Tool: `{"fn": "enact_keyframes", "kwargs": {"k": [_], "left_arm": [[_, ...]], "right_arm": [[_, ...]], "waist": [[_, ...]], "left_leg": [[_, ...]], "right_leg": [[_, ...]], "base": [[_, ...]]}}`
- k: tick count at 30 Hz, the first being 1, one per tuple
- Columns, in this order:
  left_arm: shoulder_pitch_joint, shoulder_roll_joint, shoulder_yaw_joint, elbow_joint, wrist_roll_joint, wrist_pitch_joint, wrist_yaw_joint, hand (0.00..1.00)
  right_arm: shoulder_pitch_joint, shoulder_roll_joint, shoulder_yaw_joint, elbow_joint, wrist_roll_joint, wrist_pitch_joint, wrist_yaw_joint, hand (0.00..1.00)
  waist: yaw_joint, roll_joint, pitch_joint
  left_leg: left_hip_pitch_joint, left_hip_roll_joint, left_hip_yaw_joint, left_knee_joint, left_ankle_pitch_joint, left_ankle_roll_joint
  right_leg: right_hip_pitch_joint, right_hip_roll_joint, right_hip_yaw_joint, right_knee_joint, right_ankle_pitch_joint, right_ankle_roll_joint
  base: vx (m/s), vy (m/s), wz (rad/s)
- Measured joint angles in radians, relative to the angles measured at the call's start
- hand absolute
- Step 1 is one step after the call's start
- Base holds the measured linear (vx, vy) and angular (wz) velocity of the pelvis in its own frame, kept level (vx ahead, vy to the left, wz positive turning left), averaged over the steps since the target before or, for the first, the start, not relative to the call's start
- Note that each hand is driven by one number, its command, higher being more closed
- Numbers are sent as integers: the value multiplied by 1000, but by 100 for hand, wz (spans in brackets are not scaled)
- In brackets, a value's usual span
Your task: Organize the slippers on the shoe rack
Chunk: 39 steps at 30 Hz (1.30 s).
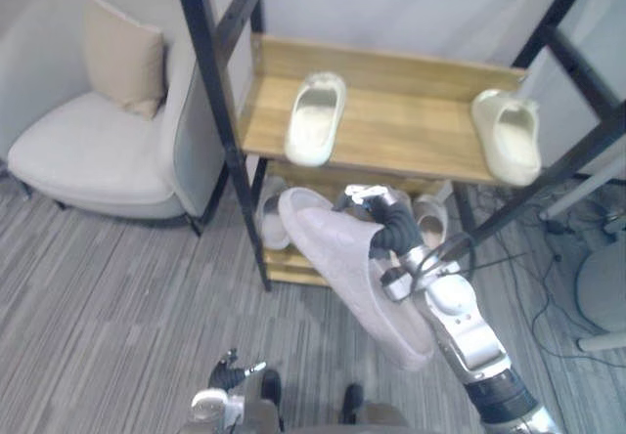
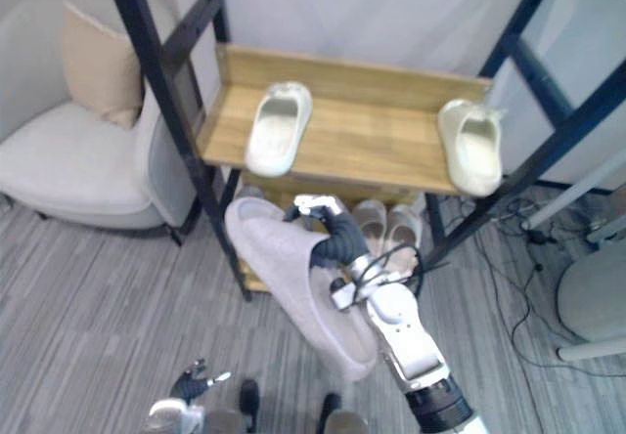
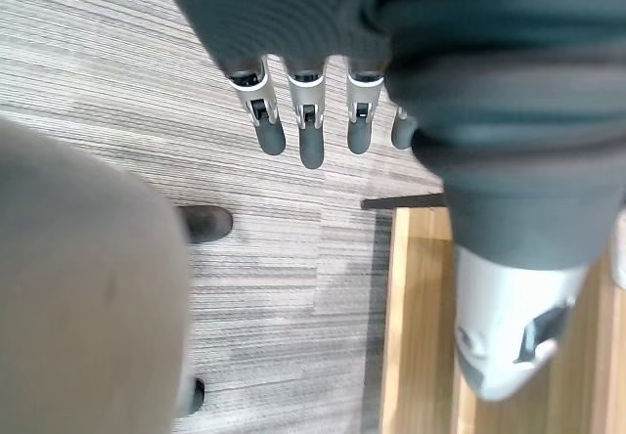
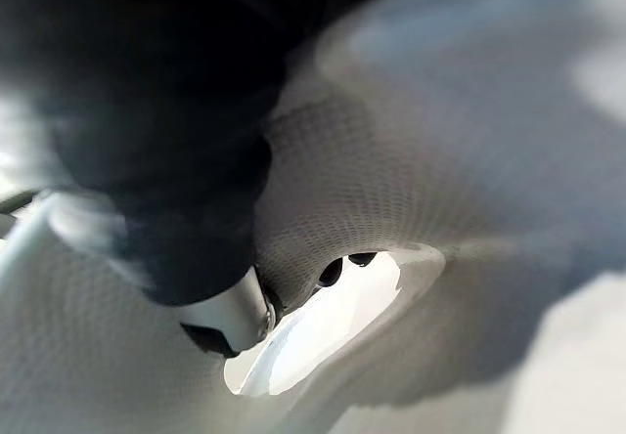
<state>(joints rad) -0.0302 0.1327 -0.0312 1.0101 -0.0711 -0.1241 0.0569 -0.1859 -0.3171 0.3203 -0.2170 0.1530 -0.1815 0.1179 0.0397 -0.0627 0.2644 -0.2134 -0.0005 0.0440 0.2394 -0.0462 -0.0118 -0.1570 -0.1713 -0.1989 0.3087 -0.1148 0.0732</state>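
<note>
A large pale grey slipper [image 1: 342, 268] hangs tilted in the air in front of the shoe rack, toe up and to the left. My right hand [image 1: 389, 229] is shut on its upper edge; in the right wrist view its fingertips [image 4: 333, 272] hook inside the slipper [image 4: 421, 111]. On the rack's top wooden shelf [image 1: 411, 131] lie two cream slippers, one at the left [image 1: 316, 118] and one at the right end [image 1: 508, 136]. More pale slippers [image 1: 431, 221] sit on the lower shelf behind the held one. My left hand [image 1: 230, 373] hangs low, its fingers [image 3: 309, 136] straight.
The rack's black posts [image 1: 220, 111] slant on both sides. A light grey armchair [image 1: 88, 151] with a beige cushion [image 1: 122, 58] stands to the left. Cables [image 1: 548, 287] trail over the grey floor at the right, beside a pale round object [image 1: 602, 287].
</note>
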Motion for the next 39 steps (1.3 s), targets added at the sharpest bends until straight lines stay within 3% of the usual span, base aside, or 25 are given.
{"fn": "enact_keyframes", "kwargs": {"k": [2,9,12,17,21,29,37,39], "left_arm": [[-36,1,-7,-19,-15,-5,7,0],[-121,8,17,-86,-70,-41,29,0],[-151,28,55,-102,-82,-44,56,0],[-151,24,64,-77,-88,-16,77,0],[-152,-8,101,-111,-91,-17,96,0],[-152,-34,132,-181,-130,-26,115,0],[-154,-37,133,-193,-159,-34,117,0],[-154,-40,132,-190,-169,-38,118,0]], "right_arm": [[-50,-7,4,25,-36,0,-5,100],[-265,-73,-5,206,-74,13,-63,100],[-397,-90,-17,281,-73,17,-100,100],[-538,-111,-89,365,-73,27,-175,100],[-607,-117,-125,392,-76,28,-245,100],[-795,-165,-202,508,-159,31,-379,100],[-914,-209,-240,682,-204,37,-435,100],[-946,-219,-238,746,-231,37,-444,100]], "waist": [[0,23,54],[1,58,159],[4,66,186],[31,62,223],[62,60,237],[76,60,235],[93,61,227],[99,62,199]], "left_leg": [[-109,6,-7,139,-65,-5],[-407,8,-18,467,-171,-1],[-599,15,-16,702,-247,14],[-824,13,-21,945,-332,20],[-920,15,-17,1045,-369,15],[-1043,22,-25,1112,-377,9],[-1099,24,-32,1144,-376,7],[-1138,24,-42,1147,-373,2]], "right_leg": [[-94,-14,-3,122,-64,5],[-375,-58,12,444,-180,-1],[-564,-78,44,674,-259,-4],[-779,-109,73,923,-361,-3],[-879,-114,99,1034,-407,-2],[-996,-127,97,1112,-434,-22],[-1042,-136,87,1153,-453,-34],[-1072,-140,73,1156,-453,-37]], "base": [[-224,4,17],[-131,35,8],[-116,43,-1],[-80,21,9],[-77,-6,2],[-53,-30,4],[-29,-30,7],[-15,-15,9]]}}
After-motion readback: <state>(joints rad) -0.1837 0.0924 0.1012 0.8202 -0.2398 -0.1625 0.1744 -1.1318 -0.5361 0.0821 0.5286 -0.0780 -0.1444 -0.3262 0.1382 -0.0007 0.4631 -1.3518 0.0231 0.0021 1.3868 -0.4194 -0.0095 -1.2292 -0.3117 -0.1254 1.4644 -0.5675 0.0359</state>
